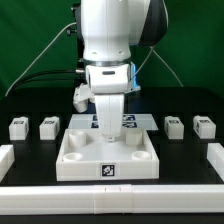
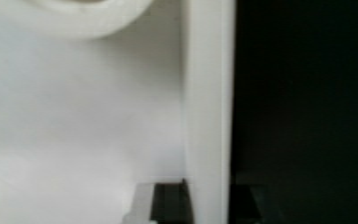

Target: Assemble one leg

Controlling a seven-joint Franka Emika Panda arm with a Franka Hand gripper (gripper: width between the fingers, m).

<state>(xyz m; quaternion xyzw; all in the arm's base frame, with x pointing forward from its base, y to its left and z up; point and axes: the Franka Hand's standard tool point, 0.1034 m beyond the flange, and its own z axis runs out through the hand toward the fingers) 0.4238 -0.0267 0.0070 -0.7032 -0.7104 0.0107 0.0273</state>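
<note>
Four legs, small white blocks with marker tags, stand on the black table in the exterior view: two on its left and two on its right. The large white square tray-like piece with round corner sockets lies in the middle. My gripper reaches straight down at its far edge. In the wrist view my gripper has one dark finger on each side of the piece's upright rim, touching it. No leg shows in the wrist view.
The marker board lies just behind the tray-like piece, partly hidden by my arm. White rails run along the table's front, the exterior view's left and its right. A round socket shows in the wrist view.
</note>
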